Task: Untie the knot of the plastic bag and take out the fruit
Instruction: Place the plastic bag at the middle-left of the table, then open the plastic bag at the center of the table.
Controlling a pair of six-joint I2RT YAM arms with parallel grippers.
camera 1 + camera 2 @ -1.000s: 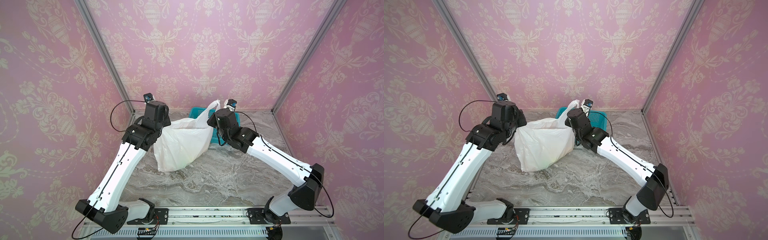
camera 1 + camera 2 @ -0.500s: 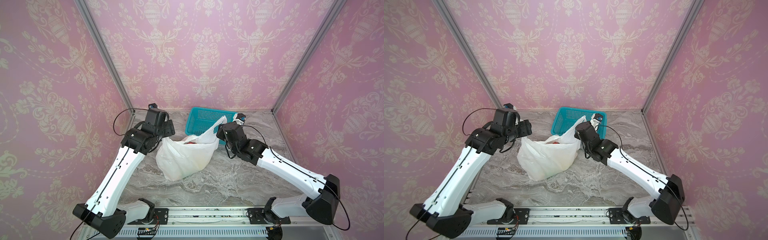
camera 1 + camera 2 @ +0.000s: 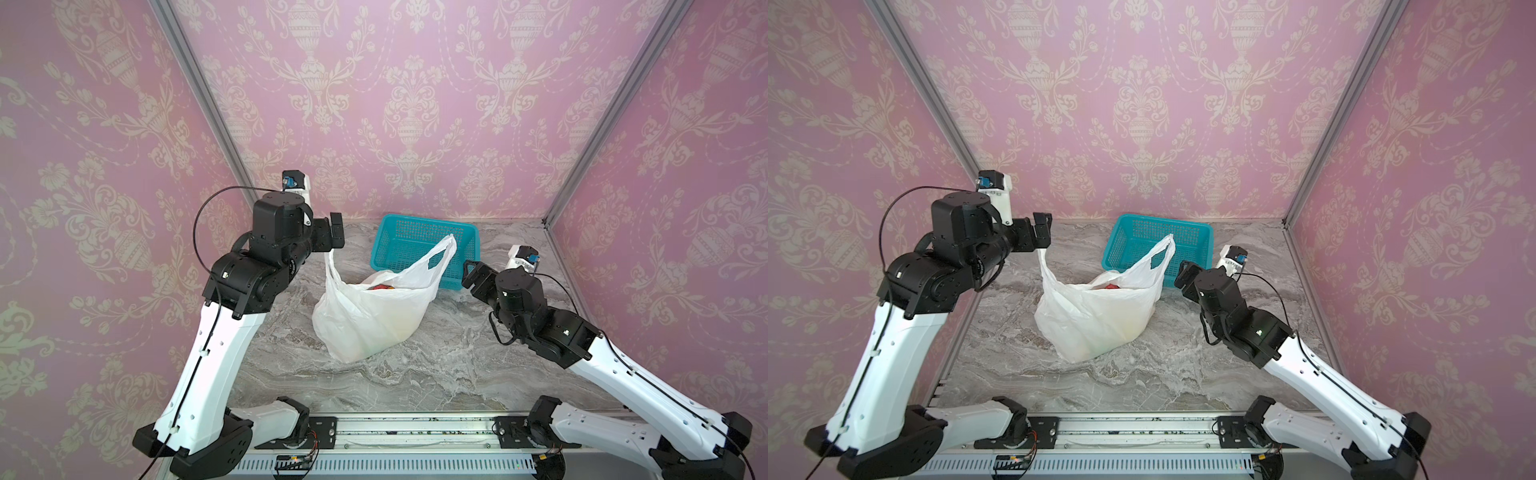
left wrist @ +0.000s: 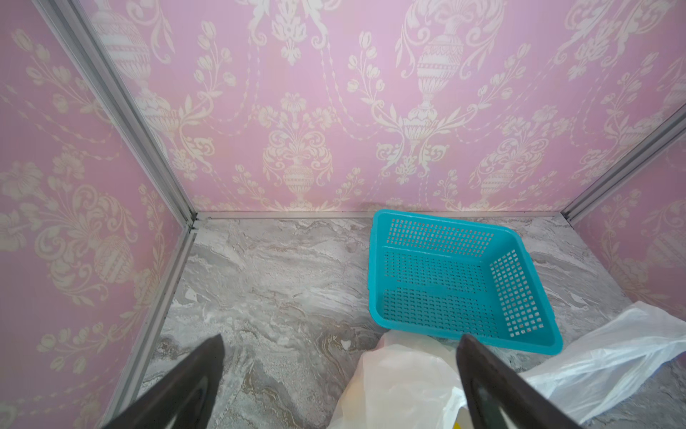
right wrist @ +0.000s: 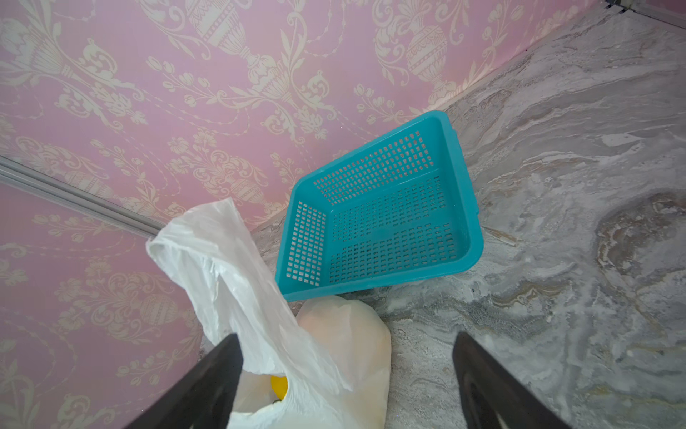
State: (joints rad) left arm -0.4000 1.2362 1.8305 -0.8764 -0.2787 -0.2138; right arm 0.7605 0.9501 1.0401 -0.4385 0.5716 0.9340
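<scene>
**Inspector:** Pink damask wallpaper on three sides, and a grey marbled surface, hard and flat. Where does the plastic bag stand?

**Recorder:** Between the two hands. It slumps on the surface, thin, crinkled, translucent white, bulging low with its load. The left hand is spread wide and grips nothing. One handle strip rises to just under its fingers; whether it touches them I cannot tell.

**Inspector:** And the right hand?

**Recorder:** Spread wide as well, and empty. The other handle loop stands up on its own, close beside one finger.

**Inspector:** The knot?

**Recorder:** None shows in any view. The two handles stand apart and the mouth gapes between the hands. I judge the untying done and the fruit not yet out.

**Inspector:** Fruit located?

**Recorder:** Inside the bag. A red piece shows at the mouth in both top views. A glossy yellow piece lies just ahead of the right hand's fingers. The rest is only pale shapes through the film.

**Inspector:** Why the basket?

**Recorder:** Teal, rigid, perforated, empty, just beyond the bag and ahead of both hands. It is likely meant to receive the fruit. Both hands flank the opening, well placed to reach in. The limp film may sag shut over the mouth.
</scene>
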